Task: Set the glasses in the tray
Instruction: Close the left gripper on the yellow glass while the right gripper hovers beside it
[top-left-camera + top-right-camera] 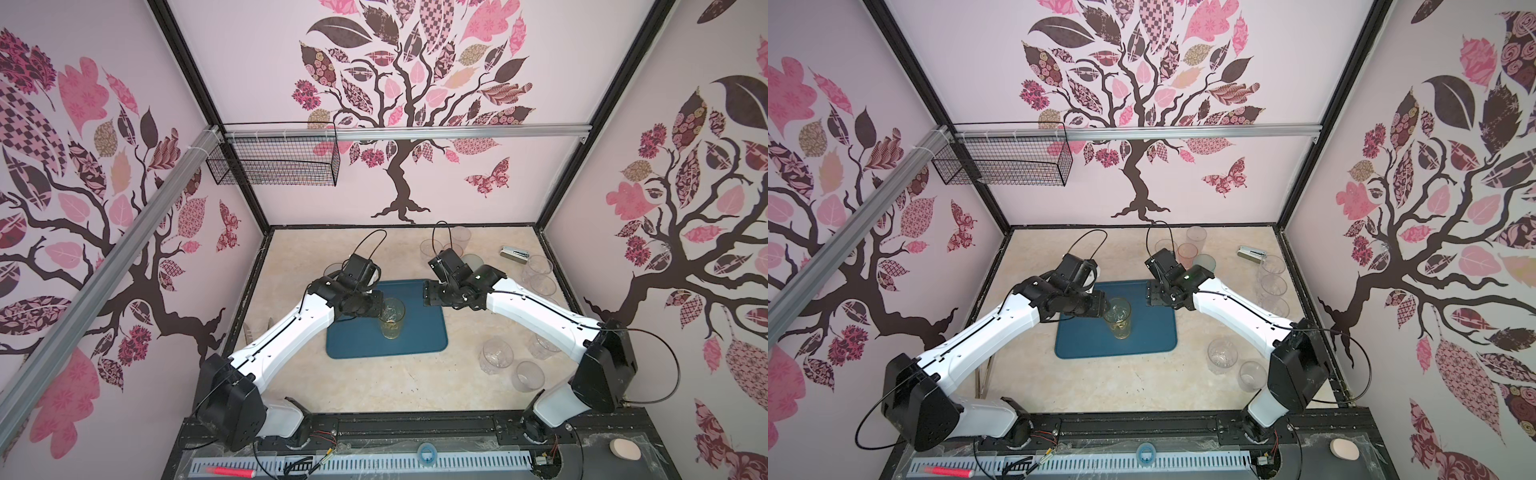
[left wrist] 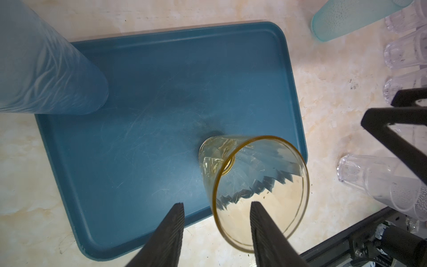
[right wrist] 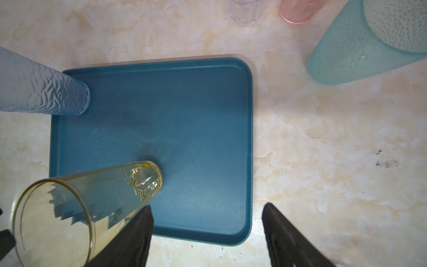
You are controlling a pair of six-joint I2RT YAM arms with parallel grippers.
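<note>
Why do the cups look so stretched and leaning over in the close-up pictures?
Left wrist view: the wide lens stretches the yellow glass outward, though it stands upright on the tray; right wrist view: the blue-grey glass leans likewise.

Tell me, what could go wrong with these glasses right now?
1. The left jaws stand open astride the rim of the yellow glass, one seemingly inside it. Pulling away sideways could tip it over on the tray.
2. The blue-grey glass stands at the tray's corner, perhaps on the rim. A nudge might topple it.
</note>
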